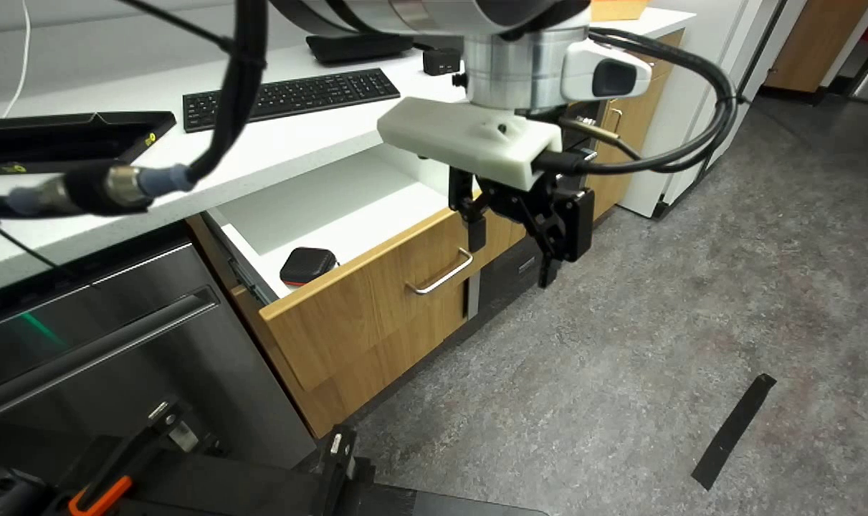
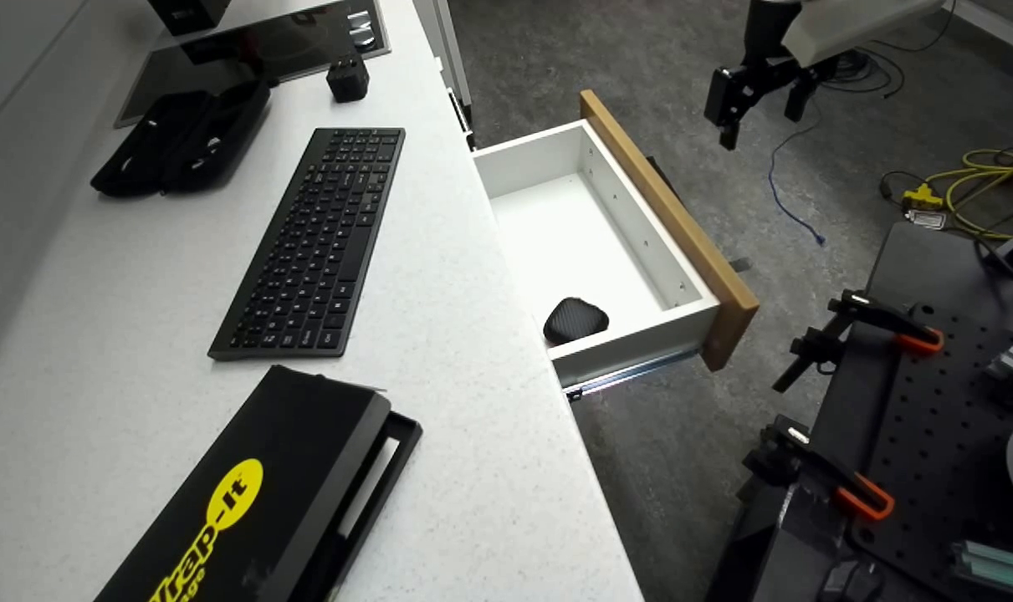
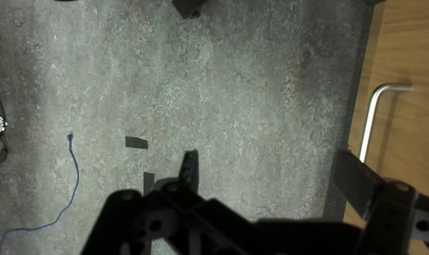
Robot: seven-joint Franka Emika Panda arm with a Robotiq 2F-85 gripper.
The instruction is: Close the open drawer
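The drawer (image 1: 355, 304) stands pulled out from under the counter, with an oak front and white inside. It also shows in an exterior view (image 2: 669, 217) and at the right of the wrist view (image 3: 412, 131). Its silver bar handle (image 1: 444, 276) shows also in the wrist view (image 3: 369, 122). A small black case (image 2: 575, 321) lies inside, at one end. My gripper (image 1: 512, 254) is open and empty, pointing down in front of the drawer front, on the room side. A gap shows between them in an exterior view (image 2: 761, 124). In the wrist view (image 3: 266, 156), one finger overlaps the handle's lower end.
The white counter (image 2: 439, 276) overhangs the drawer and holds a keyboard (image 2: 314, 251) and a black box (image 2: 247, 493). A dark steel appliance (image 1: 118, 344) stands beside the drawer. A black robot table (image 2: 857, 401) with orange-handled clamps faces the drawer. A blue cable (image 3: 76, 173) lies on the floor.
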